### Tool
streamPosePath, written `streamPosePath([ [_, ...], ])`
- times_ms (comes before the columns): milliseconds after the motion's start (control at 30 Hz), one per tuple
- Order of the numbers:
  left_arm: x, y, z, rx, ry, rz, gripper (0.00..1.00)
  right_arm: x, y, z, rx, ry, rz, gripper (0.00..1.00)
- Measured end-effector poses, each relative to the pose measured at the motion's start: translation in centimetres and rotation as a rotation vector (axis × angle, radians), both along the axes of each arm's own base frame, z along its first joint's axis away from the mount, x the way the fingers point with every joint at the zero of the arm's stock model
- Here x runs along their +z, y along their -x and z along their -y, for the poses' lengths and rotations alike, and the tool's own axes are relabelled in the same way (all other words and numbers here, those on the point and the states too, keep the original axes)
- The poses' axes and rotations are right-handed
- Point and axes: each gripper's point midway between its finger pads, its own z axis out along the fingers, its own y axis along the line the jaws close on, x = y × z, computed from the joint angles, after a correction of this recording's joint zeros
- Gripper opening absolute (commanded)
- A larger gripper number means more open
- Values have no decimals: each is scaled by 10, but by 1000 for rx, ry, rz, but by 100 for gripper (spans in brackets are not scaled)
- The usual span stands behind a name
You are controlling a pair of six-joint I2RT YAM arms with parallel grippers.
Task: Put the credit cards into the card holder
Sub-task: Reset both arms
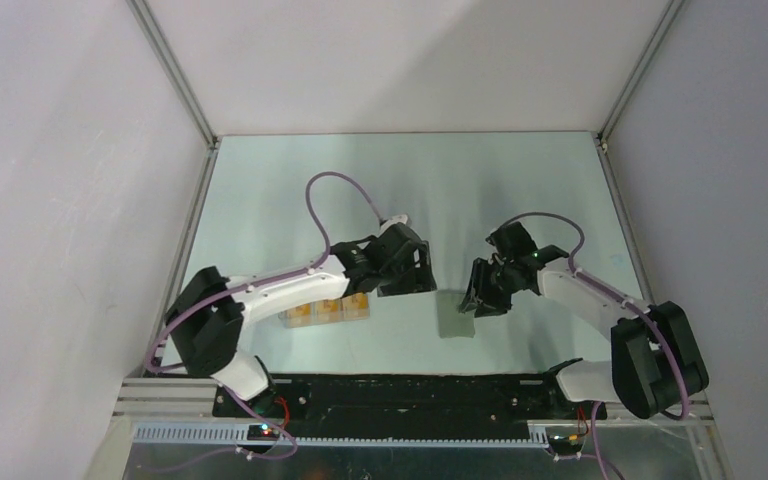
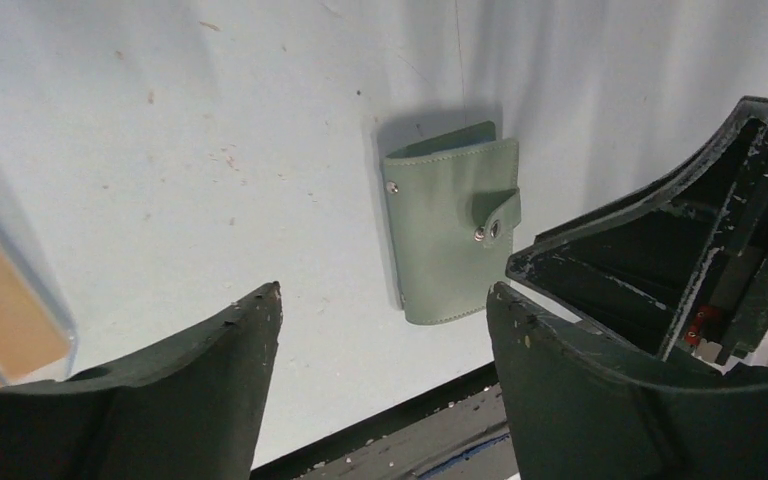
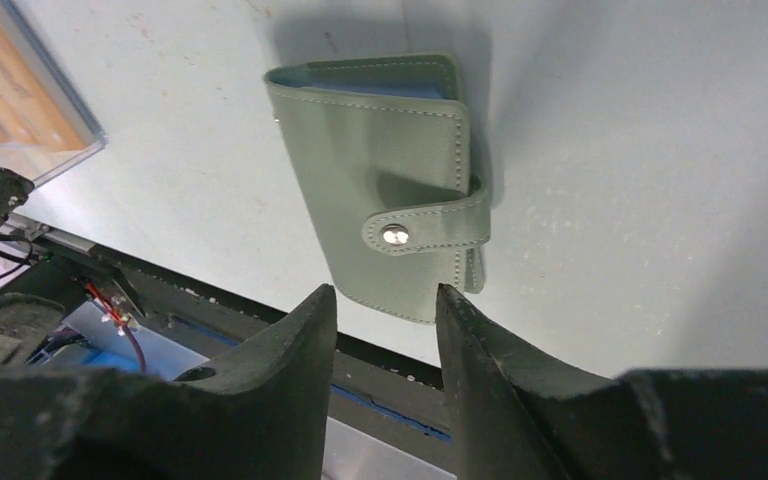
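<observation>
Card holder (image 3: pixel 390 170): folded shut but unsnapped, flat on table (image 3: pixel 660 150) between both arms; likely light, soft, pliable, best pinched at the snap tab (image 3: pixel 425 228) edge; left gripper (image 2: pixel 382 292) wide, empty; right gripper (image 3: pixel 385 295) narrowly parted, empty.

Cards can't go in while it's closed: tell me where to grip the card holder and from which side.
Likely the snap tab, pinched from above at its free end. The card holder lies flat and folded shut, edges low; the tab looks the only raised flap. The right gripper is nearest.
</observation>
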Motion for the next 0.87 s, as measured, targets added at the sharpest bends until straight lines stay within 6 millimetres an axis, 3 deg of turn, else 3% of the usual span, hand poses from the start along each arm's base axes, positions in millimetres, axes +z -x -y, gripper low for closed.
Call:
streamPosePath([
  [200, 18, -14, -25, 43, 39, 66, 89, 15, -7, -2, 3, -16, 42, 64],
  [300, 27, -21, -38, 63, 58, 113, 97, 19, -10, 1, 4, -18, 63, 79],
  [467, 42, -35, -72, 118, 75, 231, 100, 27, -20, 11, -6, 1, 135, 92],
  [567, 52, -47, -107, 175, 81, 329, 100, 34, -36, 23, -29, 16, 215, 99],
  [733, 67, -80, -181, 316, 14, 484, 100, 45, -75, 50, -100, 36, 356, 99],
  [867, 83, -104, -227, 398, -83, 593, 100, 55, -104, 68, -138, 69, 473, 99],
])
